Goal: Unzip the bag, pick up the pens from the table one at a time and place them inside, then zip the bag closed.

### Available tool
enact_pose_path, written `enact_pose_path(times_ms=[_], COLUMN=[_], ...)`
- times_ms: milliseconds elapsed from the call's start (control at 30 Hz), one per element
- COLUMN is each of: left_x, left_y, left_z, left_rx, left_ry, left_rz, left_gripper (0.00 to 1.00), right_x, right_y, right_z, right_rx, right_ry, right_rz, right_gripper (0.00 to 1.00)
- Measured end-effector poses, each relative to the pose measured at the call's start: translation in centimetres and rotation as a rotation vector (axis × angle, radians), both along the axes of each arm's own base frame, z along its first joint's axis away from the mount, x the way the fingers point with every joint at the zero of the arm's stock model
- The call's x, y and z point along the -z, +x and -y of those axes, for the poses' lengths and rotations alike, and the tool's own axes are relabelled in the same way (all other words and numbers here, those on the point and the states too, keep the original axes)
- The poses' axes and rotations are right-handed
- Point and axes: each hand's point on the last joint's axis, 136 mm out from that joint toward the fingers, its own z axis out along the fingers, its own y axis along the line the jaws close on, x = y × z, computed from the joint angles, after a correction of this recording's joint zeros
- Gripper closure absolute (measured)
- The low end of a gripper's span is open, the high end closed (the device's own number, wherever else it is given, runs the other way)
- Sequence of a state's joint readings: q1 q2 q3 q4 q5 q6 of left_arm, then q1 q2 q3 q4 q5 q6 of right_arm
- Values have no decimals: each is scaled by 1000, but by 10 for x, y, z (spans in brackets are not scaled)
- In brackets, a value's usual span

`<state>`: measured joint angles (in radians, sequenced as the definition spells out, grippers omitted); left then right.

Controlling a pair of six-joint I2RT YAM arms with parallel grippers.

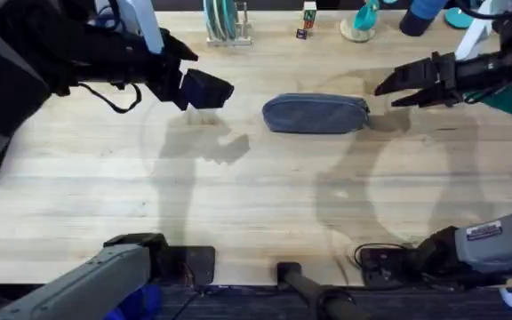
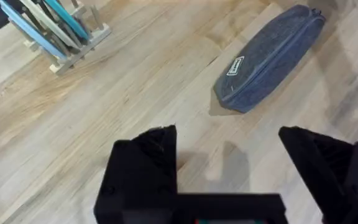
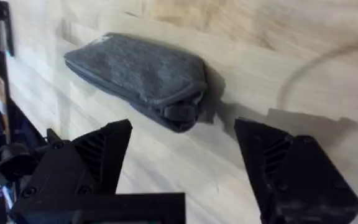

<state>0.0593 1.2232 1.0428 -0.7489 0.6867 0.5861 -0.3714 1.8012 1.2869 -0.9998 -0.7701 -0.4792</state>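
Arm bases: dark, along the bottom edge of the overhead frame, lower left and lower right.
Table [image 1: 256,213]: pale wooden planks with visible grain, bare across the lower and middle frame.
Bag [image 1: 316,114]: grey-blue pouch lying flat just right of centre in the upper half; zipper looks closed, small dark pull tab [image 3: 180,112] at the end nearest the right arm; contents hidden.
Left gripper [image 1: 210,91]: above the table at upper left, left of the bag and apart from it; black fingers spread wide, holding nothing.
Right gripper [image 1: 389,91]: at upper right, tips pointing at the bag's right end, near but not touching; fingers spread apart, holding nothing.
Rack [image 1: 224,21]: wooden, at the top edge, holding upright teal and pale plates.
Far edge: small block and blue-green items, too small to identify.
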Motion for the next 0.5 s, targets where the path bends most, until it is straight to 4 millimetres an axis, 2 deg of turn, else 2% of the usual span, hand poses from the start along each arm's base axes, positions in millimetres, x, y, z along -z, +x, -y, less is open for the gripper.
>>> enact_pose_path(times_ms=[167, 500], left_x=[0, 0], left_y=[0, 0], left_z=[0, 0], left_rx=[0, 0], left_ry=[0, 0], left_rz=[0, 0], left_gripper=[6, 7], right_x=[4, 24], right_y=[11, 15], right_z=[-4, -19], right_rx=[-1, -19], right_ry=[57, 151], right_rz=[31, -14], right_gripper=[6, 6])
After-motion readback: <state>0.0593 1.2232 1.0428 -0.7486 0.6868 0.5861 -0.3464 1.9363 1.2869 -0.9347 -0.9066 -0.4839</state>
